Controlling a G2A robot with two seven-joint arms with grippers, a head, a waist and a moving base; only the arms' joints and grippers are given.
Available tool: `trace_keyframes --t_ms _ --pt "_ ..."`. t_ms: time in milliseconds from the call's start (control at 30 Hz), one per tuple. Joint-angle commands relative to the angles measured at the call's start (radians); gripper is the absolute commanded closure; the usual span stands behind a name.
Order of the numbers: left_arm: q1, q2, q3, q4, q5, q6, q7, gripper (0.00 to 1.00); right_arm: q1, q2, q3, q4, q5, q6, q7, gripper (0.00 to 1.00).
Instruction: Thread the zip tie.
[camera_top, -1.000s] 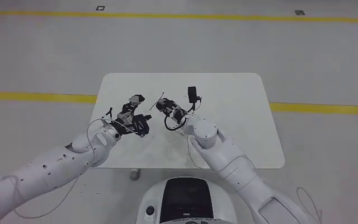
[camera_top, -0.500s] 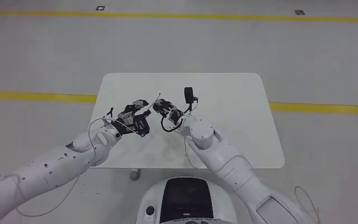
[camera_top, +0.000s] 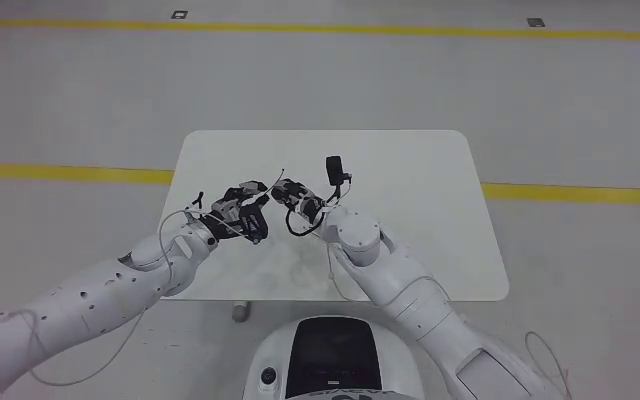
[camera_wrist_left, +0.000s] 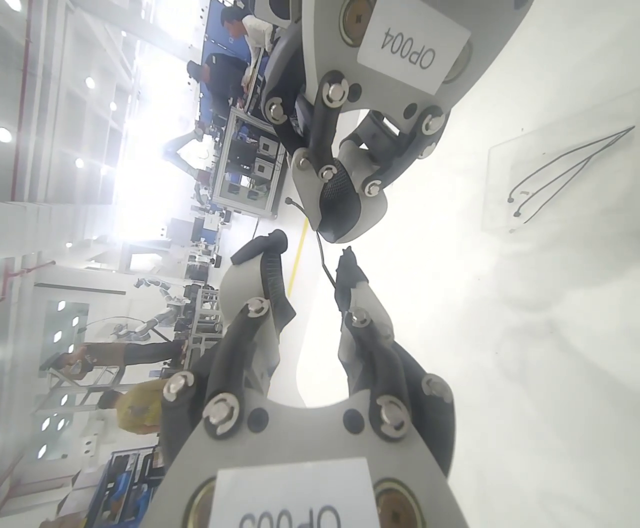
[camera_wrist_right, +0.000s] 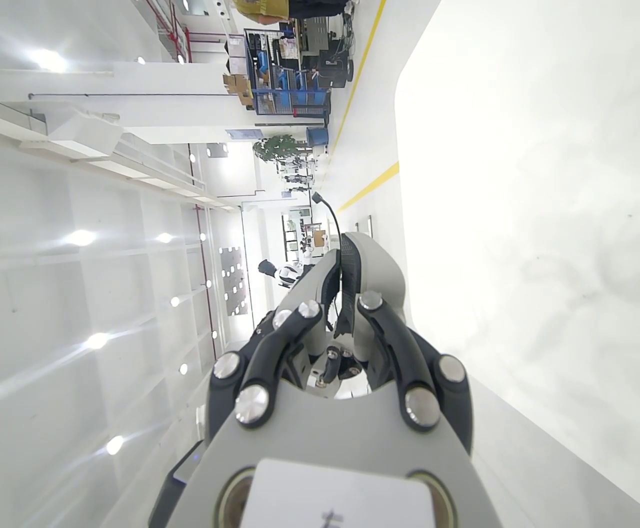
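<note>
Grippers tip to tip over the table (camera_top: 430, 250), well inside its edges.
Right gripper (camera_wrist_right: 342, 250) pinches the zip tie (camera_wrist_right: 334, 217); left gripper (camera_wrist_left: 307, 262) is spread apart, with the tie's tail just beside one finger.

Left hand (camera_top: 258, 197), right hand (camera_top: 281, 190) tip to tip above table (camera_top: 420, 200) left half; zip tie (camera_wrist_left: 325, 260) between them.

A white table (camera_top: 430, 220) stands on a grey floor (camera_top: 320, 80) crossed by yellow lines (camera_top: 80, 174)
</note>
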Motion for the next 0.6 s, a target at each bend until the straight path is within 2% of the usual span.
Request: trace_keyframes --t_ms 0,567 --pt "0.0 0.0 0.0 0.0 0.0 0.001 -0.001 0.79 0.001 -0.001 0.001 0.004 0.001 0.002 0.001 1.0" --pt "-0.003 -0.001 0.0 0.003 0.0 -0.006 -0.003 0.87 -0.005 -0.007 0.013 0.005 -0.006 -0.009 0.027 1.0"
